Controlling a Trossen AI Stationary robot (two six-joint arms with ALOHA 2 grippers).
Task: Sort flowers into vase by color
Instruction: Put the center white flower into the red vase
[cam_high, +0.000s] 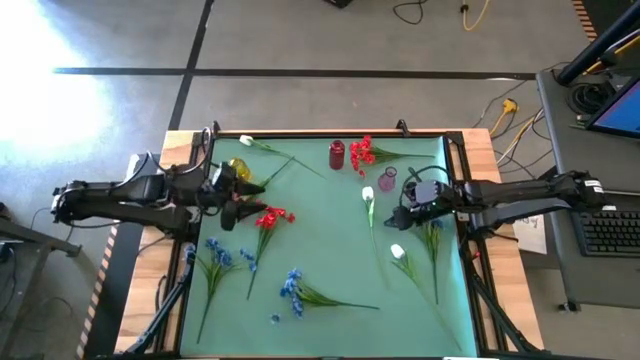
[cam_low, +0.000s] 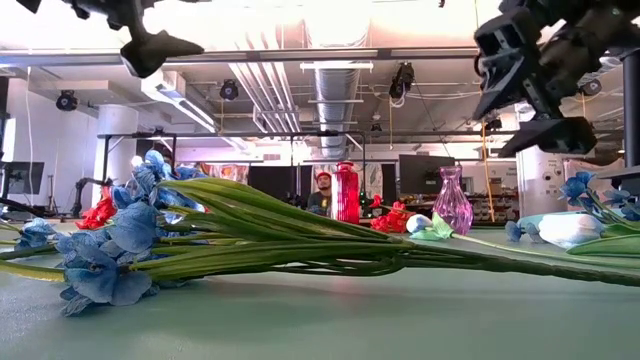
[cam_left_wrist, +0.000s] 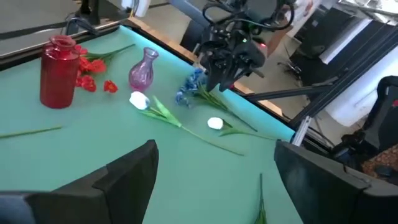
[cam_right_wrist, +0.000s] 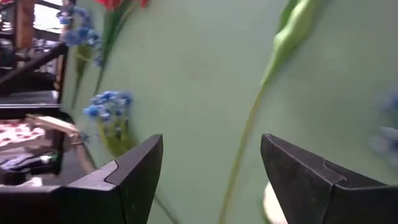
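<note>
Left gripper (cam_high: 232, 207) hangs above the table (cam_high: 330, 250), fingers (cam_left_wrist: 130, 177) spread, empty. Red flower (cam_high: 268, 217) lies just beside its tips on the mat, w/ stem running toward the front edge; not btwn the fingers. Right gripper (cam_high: 408, 212) is also over the table, fingers (cam_right_wrist: 137, 174) released, nothing in them. A white flower (cam_high: 368, 196) lies just ahead of it, stem passing under the gap in the wrist view; another white bud (cam_high: 398, 252) nearby. Blue flowers (cam_high: 292, 288) lie apart at front. Red vase (cam_high: 337, 155) & pink vase (cam_high: 388, 179) stand at the back; more red blooms (cam_high: 362, 152) btwn them.
</note>
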